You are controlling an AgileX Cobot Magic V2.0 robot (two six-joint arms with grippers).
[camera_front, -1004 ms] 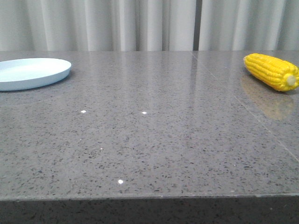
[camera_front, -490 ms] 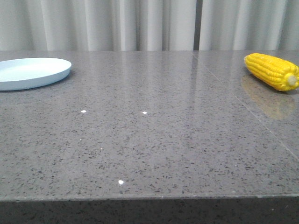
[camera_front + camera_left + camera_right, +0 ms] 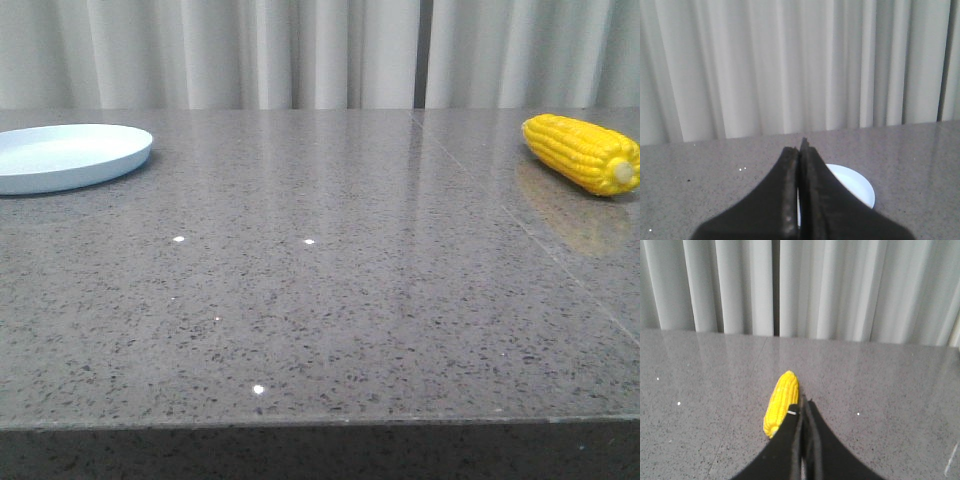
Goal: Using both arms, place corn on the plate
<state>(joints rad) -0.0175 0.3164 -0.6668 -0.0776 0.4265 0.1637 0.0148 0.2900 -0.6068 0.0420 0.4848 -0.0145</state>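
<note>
The yellow corn [image 3: 585, 152] lies on the grey table at the far right, its pale stub end toward the front. The pale blue plate [image 3: 62, 156] sits at the far left. Neither gripper shows in the front view. In the left wrist view my left gripper [image 3: 800, 150] is shut and empty, and the plate [image 3: 855, 187] lies partly hidden behind its fingers. In the right wrist view my right gripper [image 3: 803, 407] is shut and empty, above the table, and the corn [image 3: 781, 402] lies just beyond its tips, partly hidden by them.
The grey speckled stone table [image 3: 320, 290] has a seam line [image 3: 520, 225] running along its right part and a front edge near the bottom of the front view. White curtains [image 3: 300, 50] hang behind the table.
</note>
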